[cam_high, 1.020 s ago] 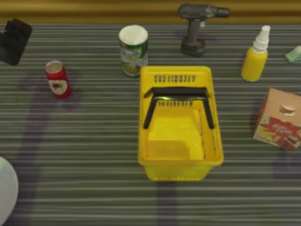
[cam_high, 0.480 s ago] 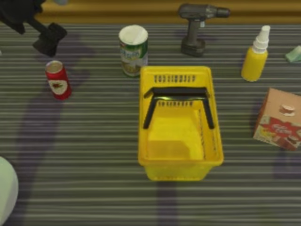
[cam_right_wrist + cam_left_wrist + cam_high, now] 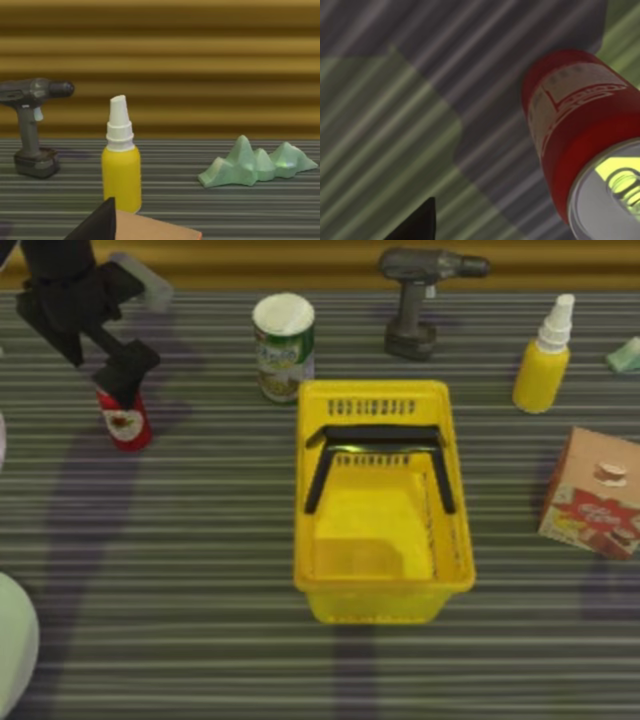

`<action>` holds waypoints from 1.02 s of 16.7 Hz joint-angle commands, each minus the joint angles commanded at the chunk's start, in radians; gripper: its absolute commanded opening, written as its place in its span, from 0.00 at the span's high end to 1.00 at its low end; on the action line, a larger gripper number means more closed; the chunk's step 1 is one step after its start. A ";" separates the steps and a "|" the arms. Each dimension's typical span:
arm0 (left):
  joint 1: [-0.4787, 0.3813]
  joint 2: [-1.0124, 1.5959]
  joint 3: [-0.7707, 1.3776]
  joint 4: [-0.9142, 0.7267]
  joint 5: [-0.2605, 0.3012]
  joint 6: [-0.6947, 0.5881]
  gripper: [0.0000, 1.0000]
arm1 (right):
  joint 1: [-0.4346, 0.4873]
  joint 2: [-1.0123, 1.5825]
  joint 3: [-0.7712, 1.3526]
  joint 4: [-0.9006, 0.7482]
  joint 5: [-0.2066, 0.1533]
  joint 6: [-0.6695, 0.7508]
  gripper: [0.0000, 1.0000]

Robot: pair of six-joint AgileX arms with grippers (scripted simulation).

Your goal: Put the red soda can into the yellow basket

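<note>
Above, the left end effector (image 3: 128,368) hovers over the upright can (image 3: 124,420) at the surface's (image 3: 200,540) left; whether its fingers are spread cannot be told. The basket (image 3: 384,595) sits mid-surface.

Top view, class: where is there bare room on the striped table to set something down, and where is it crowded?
Free: the near strip of table in front of the yellow basket, and the stretch between the red soda can and the basket. Crowded: the far edge, with green-and-white canister, drill and yellow spray bottle; the left pincer hangs over the can.
</note>
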State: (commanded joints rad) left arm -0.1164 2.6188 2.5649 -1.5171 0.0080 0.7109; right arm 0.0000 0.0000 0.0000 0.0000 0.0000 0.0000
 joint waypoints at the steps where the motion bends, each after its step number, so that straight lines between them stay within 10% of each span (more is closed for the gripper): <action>1: 0.000 0.000 0.000 0.000 0.000 0.000 0.00 | 0.000 0.000 0.000 0.000 0.000 0.000 0.00; 17: 0.001 -0.031 -0.257 0.226 0.000 0.001 0.00 | 0.000 0.000 0.000 0.000 0.000 0.000 0.00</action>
State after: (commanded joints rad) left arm -0.1155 2.5882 2.3084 -1.2912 0.0076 0.7116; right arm 0.0000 0.0000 0.0000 0.0000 0.0000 0.0000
